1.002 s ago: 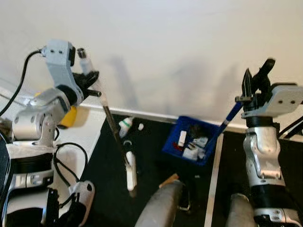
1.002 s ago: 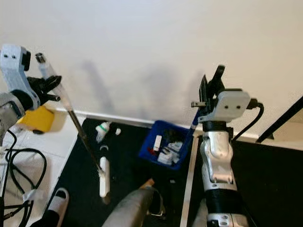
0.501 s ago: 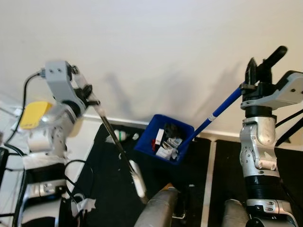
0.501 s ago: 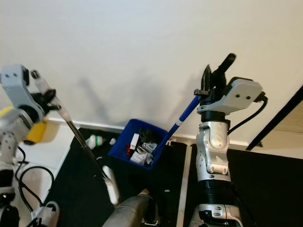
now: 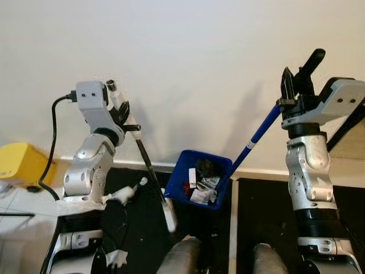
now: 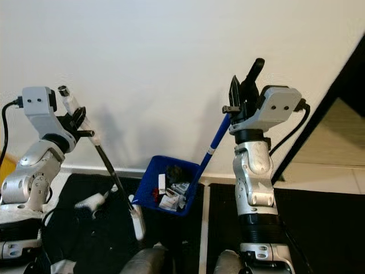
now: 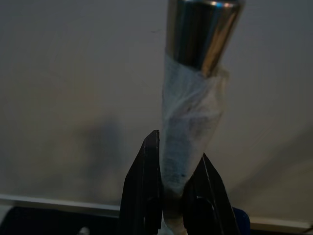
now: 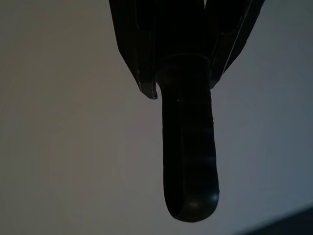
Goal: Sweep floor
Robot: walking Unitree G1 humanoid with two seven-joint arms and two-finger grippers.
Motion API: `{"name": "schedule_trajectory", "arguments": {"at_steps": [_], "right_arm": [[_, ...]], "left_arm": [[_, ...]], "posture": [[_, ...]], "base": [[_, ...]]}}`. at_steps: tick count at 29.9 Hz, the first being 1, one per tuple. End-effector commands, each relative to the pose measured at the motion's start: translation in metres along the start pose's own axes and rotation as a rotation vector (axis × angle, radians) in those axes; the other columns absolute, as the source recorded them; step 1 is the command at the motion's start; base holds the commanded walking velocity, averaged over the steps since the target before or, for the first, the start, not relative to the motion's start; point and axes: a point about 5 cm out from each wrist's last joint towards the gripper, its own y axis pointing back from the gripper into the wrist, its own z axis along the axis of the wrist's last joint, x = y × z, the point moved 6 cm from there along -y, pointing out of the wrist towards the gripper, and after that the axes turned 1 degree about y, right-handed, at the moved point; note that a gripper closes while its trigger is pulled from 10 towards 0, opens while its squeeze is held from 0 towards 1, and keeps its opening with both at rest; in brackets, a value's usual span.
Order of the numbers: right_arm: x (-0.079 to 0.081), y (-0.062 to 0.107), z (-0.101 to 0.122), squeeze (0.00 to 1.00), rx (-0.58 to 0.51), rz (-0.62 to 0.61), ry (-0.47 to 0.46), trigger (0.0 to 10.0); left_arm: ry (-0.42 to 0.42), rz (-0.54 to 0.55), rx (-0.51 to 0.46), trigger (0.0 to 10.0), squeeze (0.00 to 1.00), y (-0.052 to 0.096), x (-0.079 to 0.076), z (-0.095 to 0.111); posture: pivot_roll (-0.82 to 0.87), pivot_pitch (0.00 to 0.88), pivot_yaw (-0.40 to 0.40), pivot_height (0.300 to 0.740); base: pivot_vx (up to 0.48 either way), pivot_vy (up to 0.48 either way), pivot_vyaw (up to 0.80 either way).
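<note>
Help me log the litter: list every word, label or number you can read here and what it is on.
None can be read.
Scraps in the blue dustpan: any print is too small and blurred.
Yellow box: no lettering shows.
Broom handle: its white wrap is blank.

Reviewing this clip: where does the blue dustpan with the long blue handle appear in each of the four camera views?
Left eye view: blue dustpan low centre, holding litter, its handle rising to the right gripper.
Right eye view: low centre-left.
Left wrist view: a blue sliver behind the fingers, likely the pan; cannot confirm.
Right wrist view: a dark rounded handle end between the fingers.
Shared landmark: white wall.
</note>
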Motion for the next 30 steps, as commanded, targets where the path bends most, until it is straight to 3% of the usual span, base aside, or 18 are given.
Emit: {"name": "schedule_trajectory", "arguments": {"at_steps": [1, 3, 11, 18, 22, 26, 30], "right_arm": [[0.013, -0.008, 0.022, 0.0, -0.075, 0.042, -0.041, 10.0], [0.017, -0.011, 0.02, 0.0, -0.06, 0.073, -0.047, 10.0], [0.012, -0.016, 0.008, 0.0, -0.004, 0.097, -0.052, 10.0], [0.003, -0.019, 0.005, 0.0, 0.01, 0.081, -0.053, 10.0], [0.0, -0.012, -0.004, 0.0, 0.041, 0.067, -0.059, 10.0], [0.003, -0.006, -0.013, 0.0, 0.067, 0.075, -0.049, 10.0], [0.013, 0.002, -0.026, 0.0, 0.097, 0.114, -0.021, 10.0]], "left_arm": [[-0.015, 0.014, -0.103, 10.0, 0.0, 0.004, 0.0, 0.022], [-0.055, 0.014, -0.139, 10.0, 0.0, 0.008, -0.007, 0.024], [-0.123, 0.087, -0.143, 10.0, 0.0, 0.013, -0.002, 0.016], [-0.15, 0.118, -0.141, 10.0, 0.0, 0.015, 0.003, 0.015], [-0.183, 0.115, -0.128, 10.0, 0.0, 0.016, 0.003, 0.014], [-0.165, 0.115, -0.11, 10.0, 0.0, 0.015, 0.002, 0.007], [-0.112, 0.111, -0.084, 10.0, 0.0, 0.016, -0.014, -0.011]], "posture": [[-0.02, 0.008, 0.073, 0.74], [-0.02, 0.008, 0.035, 0.74], [0.0, 0.018, -0.013, 0.74], [0.01, 0.022, -0.006, 0.74], [0.01, 0.025, 0.006, 0.74], [0.01, 0.022, 0.01, 0.74], [0.01, 0.014, 0.015, 0.74]], "base": [[0.0, 0.0, 0.0], [0.0, 0.0, 0.0], [0.0, 0.0, 0.0], [0.0, 0.0, 0.0], [0.0, 0.0, 0.0], [0.0, 0.0, 0.0], [0.0, 0.0, 0.0]]}}
